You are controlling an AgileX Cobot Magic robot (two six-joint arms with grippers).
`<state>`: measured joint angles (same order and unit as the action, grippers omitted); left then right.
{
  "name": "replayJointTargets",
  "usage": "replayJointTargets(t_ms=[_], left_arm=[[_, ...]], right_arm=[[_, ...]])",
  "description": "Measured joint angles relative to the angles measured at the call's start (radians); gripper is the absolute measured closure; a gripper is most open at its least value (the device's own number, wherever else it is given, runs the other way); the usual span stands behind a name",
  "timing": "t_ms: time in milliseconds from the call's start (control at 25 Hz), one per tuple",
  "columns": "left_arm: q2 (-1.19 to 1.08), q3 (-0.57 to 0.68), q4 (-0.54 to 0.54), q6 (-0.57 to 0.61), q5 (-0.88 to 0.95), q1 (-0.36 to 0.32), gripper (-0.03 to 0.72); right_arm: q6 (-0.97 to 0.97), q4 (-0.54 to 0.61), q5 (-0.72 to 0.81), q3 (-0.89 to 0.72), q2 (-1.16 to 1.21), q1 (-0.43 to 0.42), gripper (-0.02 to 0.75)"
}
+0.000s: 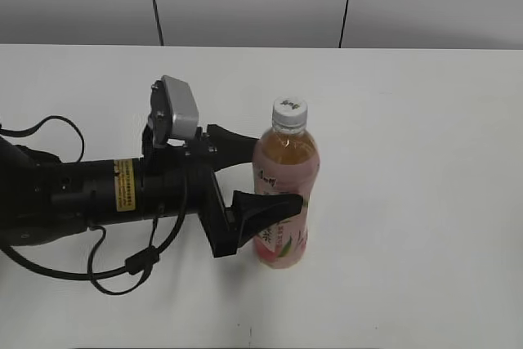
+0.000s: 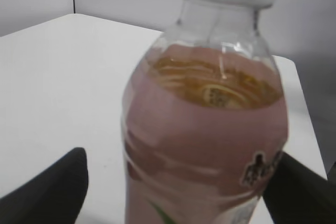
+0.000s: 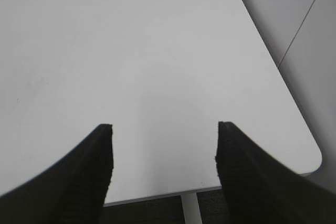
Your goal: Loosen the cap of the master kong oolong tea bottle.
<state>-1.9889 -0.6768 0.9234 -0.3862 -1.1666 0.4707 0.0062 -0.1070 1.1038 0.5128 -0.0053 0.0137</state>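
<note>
The master kong oolong tea bottle (image 1: 285, 171) stands upright on the white table, with amber tea and a pink label. Its white cap (image 1: 289, 110) with a small dark logo sits on top. My left gripper (image 1: 278, 171) reaches in from the left at label height, open, with one black finger on each side of the bottle. In the left wrist view the bottle (image 2: 205, 129) fills the space between the fingers of the left gripper (image 2: 178, 187). The left finger stands apart from the bottle and the right finger is at its side. The cap is cut off at the top edge there. My right gripper (image 3: 164, 127) is open and empty, away from the bottle.
The white table (image 1: 409, 120) runs back to a grey panelled wall. Black cables (image 1: 122, 267) hang from the left arm near the front edge. In the right wrist view the table's rounded corner (image 3: 310, 161) and a white table leg (image 3: 190, 208) show below the fingers.
</note>
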Motion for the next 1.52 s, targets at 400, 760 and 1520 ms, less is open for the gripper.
replayJointTargets(t_ms=[400,760,1520], left_arm=[[0.000,-0.006,-0.049,-0.006,0.109,0.108,0.099],[0.000,-0.006,-0.195,-0.007,0.132,0.116,0.204],[0.125,0.002,-0.136,0.081,0.313,0.099,0.300]], right_arm=[[0.000,0.000,0.000,0.000,0.000,0.000,0.267],[0.000,0.000,0.000,0.000,0.000,0.000,0.267],[0.000,0.000,0.000,0.000,0.000,0.000,0.267]])
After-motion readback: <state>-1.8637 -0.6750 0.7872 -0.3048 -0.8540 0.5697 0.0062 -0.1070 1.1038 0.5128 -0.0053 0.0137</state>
